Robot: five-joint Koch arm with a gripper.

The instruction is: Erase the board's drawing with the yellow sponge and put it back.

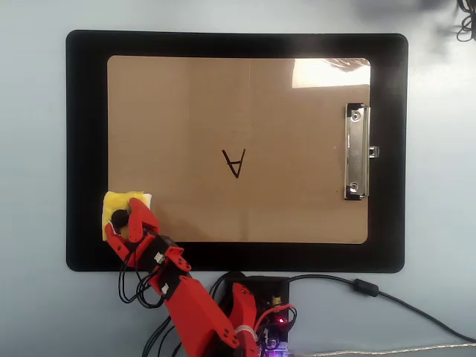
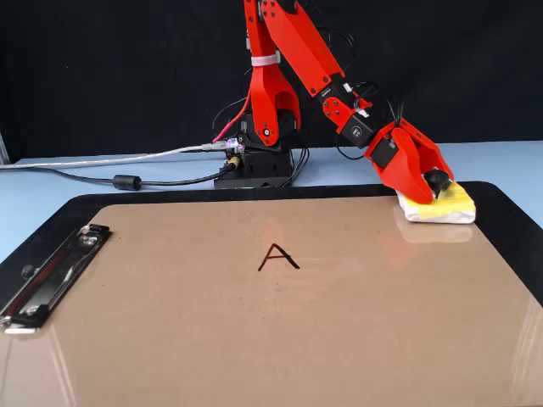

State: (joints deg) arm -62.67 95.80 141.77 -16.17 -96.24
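The brown board (image 1: 223, 97) (image 2: 254, 339) lies on a black mat and carries the drawing (image 1: 234, 163) (image 2: 277, 257), a small black "A" near its middle. The yellow sponge (image 1: 119, 201) (image 2: 455, 202) sits at the board's corner, lower left in the overhead view and far right in the fixed view. My red gripper (image 1: 123, 222) (image 2: 434, 182) is down on the sponge, open. Its jaws stand on either side of the round black knob (image 1: 118, 218) (image 2: 436, 179), and part of the sponge is hidden under them.
The black mat (image 1: 85, 149) (image 2: 509, 222) frames the board. A silver clip (image 1: 355, 152) (image 2: 51, 275) sits on the board's short edge opposite the sponge. The arm's base (image 1: 253, 297) (image 2: 259, 165) and its cables (image 1: 372, 290) (image 2: 127, 181) lie beyond the mat's edge.
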